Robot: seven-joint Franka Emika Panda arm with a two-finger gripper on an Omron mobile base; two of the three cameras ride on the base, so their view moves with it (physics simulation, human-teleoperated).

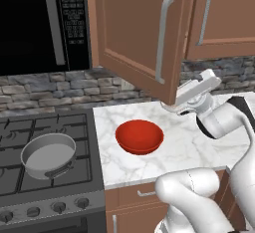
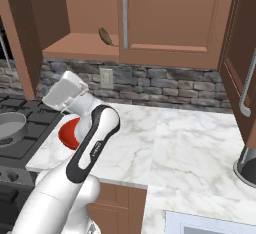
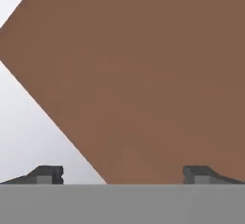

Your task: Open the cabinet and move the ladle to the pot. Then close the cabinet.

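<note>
The cabinet's left door [image 1: 134, 28] stands swung open, its silver bar handle [image 1: 162, 38] facing me. On the bare shelf inside lies the dark-brown ladle [image 2: 106, 36], next to the shut right door [image 2: 170, 13]. My gripper [image 1: 175, 107] hangs just behind the open door's lower corner, above the marble counter [image 1: 199, 147]. The hand view looks flat onto brown wood, and the gripper [image 3: 123, 175] is open with its fingertips [image 3: 48, 174] wide apart and nothing between them. The grey pot [image 1: 48, 155] sits on the stove at the left.
A red bowl [image 1: 139, 136] rests on the counter between stove and arm. The black microwave [image 1: 45, 23] hangs left of the cabinet. Another cabinet door [image 2: 245, 53] juts out at the right, with a round grey object [image 2: 247, 170] below it.
</note>
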